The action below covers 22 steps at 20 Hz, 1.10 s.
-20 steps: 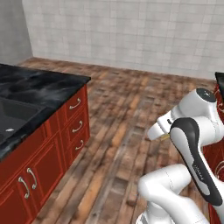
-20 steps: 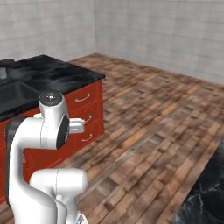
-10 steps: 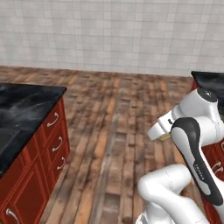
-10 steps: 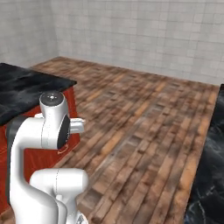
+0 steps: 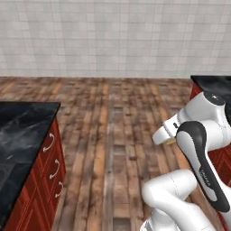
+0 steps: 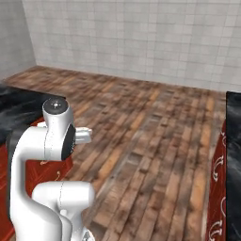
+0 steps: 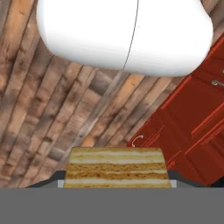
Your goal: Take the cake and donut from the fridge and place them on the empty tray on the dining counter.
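The base has swung toward the back wall; the claw (image 7: 117, 185) grips the layered cake (image 7: 117, 168).

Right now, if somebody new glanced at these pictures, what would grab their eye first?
Probably the cake, a layered yellow-tan block low in the hand view, sitting between the end effector tips above the plank floor. Next, the black marble counter with its red base at the left of the left base view, and a second red-based counter at the right edge of the right base view.
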{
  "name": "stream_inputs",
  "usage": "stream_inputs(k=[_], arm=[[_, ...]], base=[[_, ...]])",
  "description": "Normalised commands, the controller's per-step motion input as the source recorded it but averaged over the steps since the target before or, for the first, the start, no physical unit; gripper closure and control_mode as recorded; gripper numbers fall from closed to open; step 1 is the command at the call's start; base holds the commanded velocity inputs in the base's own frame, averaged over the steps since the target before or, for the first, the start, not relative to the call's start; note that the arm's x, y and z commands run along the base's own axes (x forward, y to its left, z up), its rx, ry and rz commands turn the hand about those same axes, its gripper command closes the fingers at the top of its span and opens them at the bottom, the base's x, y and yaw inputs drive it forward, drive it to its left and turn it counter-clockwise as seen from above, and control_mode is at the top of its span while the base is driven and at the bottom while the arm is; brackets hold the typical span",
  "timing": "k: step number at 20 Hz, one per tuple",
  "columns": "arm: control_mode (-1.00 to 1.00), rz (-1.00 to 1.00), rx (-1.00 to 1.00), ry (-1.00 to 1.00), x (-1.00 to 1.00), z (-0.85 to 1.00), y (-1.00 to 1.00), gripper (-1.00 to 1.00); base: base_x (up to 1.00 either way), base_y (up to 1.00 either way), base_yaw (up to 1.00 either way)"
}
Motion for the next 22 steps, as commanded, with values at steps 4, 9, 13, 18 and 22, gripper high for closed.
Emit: stream_inputs(k=[4,9,13,18,22], arm=[[1.0,0.0,0.0,0.0,0.0,0.0,0.0,1.0],[1.0,0.0,0.0,0.0,0.0,0.0,0.0,1.0],[1.0,0.0,0.0,0.0,0.0,0.0,0.0,1.0],[1.0,0.0,0.0,0.0,0.0,0.0,0.0,1.0],[1.0,0.0,0.0,0.0,0.0,0.0,0.0,1.0]], base=[[0.8,0.42,-0.24],[0.84,0.35,-0.21],[0.82,0.31,-0.18],[0.87,0.31,-0.11],[0.9,0.32,-0.06]])
